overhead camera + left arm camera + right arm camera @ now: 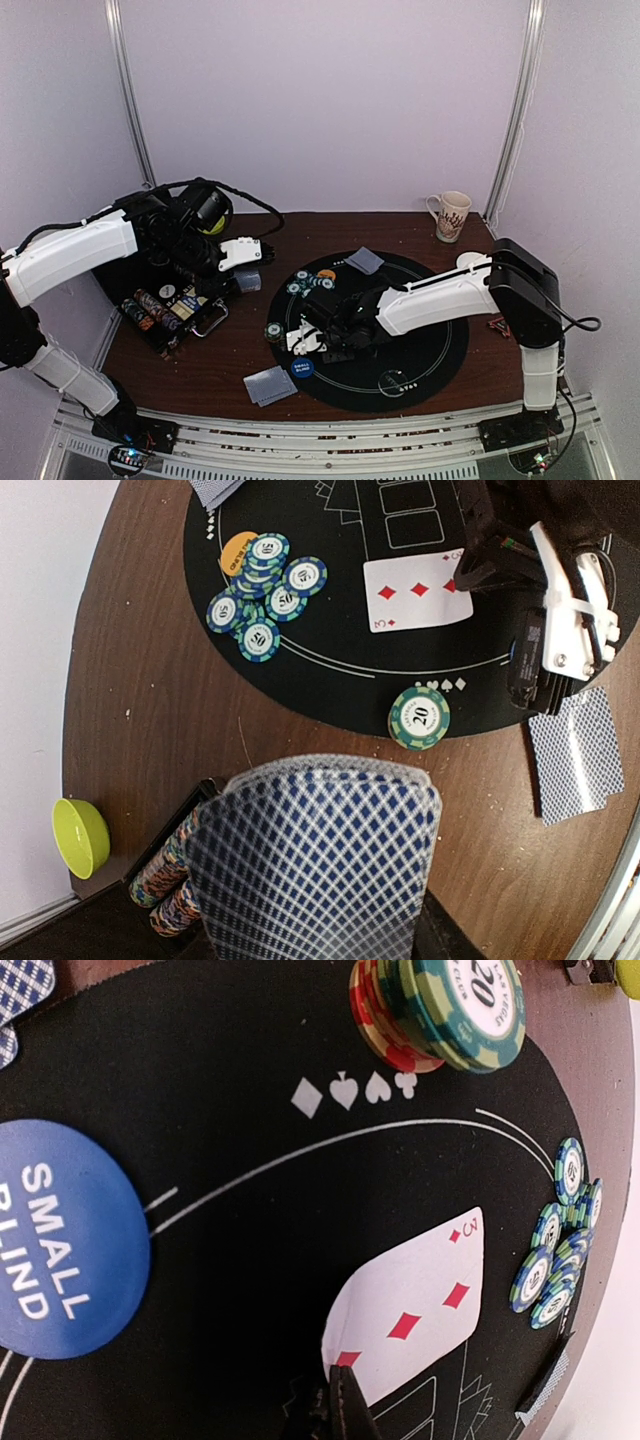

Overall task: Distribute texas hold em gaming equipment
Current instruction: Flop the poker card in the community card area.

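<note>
My left gripper (pixel 246 272) is shut on a deck of blue-backed cards (pixel 310 865), which hides its fingers in the left wrist view. It hangs over the wooden table left of the black mat (pixel 440 350). My right gripper (pixel 345 1405) is shut on the near corner of a face-up three of diamonds (pixel 410 1305), low over the mat's left half (pixel 305 335). The card also shows in the left wrist view (pixel 415 592). Loose teal chips (pixel 262 592) and an orange disc (pixel 237 552) lie on the mat. A stack of chips (pixel 419 717) stands at its edge. A blue "small blind" disc (pixel 65 1240) lies nearby.
Face-down cards lie at the mat's near left (pixel 270 385) and far edge (pixel 365 260). A black chip tray (pixel 170 310) sits at the left, with a green bowl (pixel 80 837) beside it. A patterned mug (pixel 452 215) stands at the back right. A clear disc (pixel 397 380) lies on the mat.
</note>
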You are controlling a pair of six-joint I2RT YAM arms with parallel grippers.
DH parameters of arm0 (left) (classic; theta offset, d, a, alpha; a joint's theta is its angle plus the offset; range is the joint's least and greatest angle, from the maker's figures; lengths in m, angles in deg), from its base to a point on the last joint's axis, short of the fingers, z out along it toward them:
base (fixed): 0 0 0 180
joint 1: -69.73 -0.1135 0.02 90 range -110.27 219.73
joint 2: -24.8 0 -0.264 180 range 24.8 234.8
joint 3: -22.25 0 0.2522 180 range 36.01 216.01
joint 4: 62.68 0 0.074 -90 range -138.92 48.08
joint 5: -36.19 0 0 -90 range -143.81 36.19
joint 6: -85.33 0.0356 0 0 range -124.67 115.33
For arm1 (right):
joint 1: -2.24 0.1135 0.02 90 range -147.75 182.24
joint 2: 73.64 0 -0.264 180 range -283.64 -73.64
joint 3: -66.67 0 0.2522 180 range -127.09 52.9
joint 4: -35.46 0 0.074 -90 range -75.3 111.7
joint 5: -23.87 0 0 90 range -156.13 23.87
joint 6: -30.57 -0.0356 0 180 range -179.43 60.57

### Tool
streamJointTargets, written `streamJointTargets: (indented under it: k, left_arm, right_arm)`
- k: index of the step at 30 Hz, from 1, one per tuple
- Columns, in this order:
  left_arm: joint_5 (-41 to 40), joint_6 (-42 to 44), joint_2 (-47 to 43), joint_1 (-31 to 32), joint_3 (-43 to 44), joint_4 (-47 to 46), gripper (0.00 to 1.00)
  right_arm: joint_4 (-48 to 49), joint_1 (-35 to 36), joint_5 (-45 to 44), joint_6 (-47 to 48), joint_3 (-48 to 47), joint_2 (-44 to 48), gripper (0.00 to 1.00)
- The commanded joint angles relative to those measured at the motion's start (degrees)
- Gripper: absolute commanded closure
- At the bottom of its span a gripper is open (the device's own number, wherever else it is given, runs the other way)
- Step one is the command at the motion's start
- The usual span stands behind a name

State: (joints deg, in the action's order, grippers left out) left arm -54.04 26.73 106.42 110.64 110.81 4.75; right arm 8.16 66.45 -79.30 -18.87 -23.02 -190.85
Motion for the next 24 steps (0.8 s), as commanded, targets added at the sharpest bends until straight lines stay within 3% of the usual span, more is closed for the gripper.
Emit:
streamJointTargets:
  k: [1,24]
  left_arm:
    - [0.06,-0.10,-1.53,-0.34,0.21,-1.51,0.54]
    - [0.42,0.24,-1.84,-0.32,-0.43,-1.38,0.54]
  right_arm:
    - [-3.32,-0.08,2.53,-0.48,-0.69,-1.70,1.00]
    - [-4.54,0.77,5.53,-1.40,-2.65,-2.57,1.00]
